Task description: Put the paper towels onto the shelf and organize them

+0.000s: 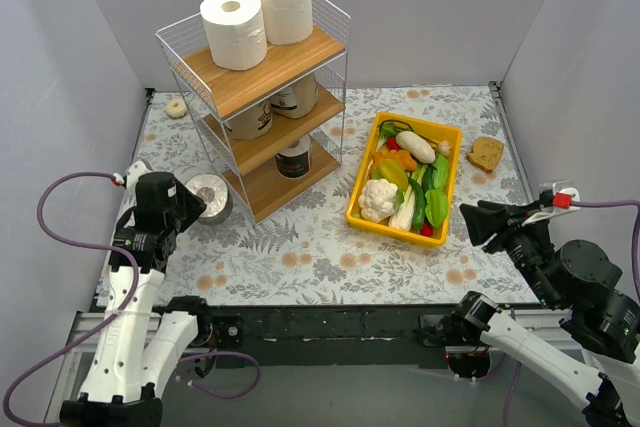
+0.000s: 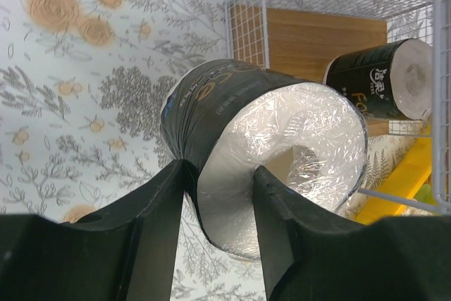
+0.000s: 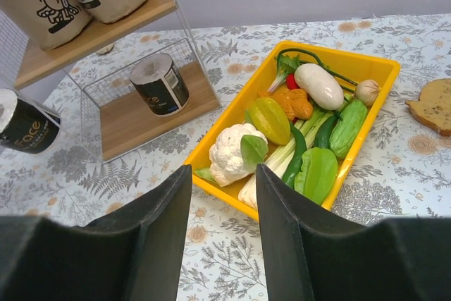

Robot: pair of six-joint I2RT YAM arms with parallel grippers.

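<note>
Floral table — shelf, yellow bin, bread

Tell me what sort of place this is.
Likely a robot lab test cell, staged like a pantry: plain grey walls close in a floral-covered table, robot arms are bolted at its near edge, and a wire shelf stands beside a yellow bin of vegetables.

the tan-wrapped roll bears small dark print that starts with "bamboo"; the rest is too small to read. the black-wrapped roll at the left edge of the right wrist view reads "face". the second black-wrapped roll shows white chinese characters beside "fa".
</note>
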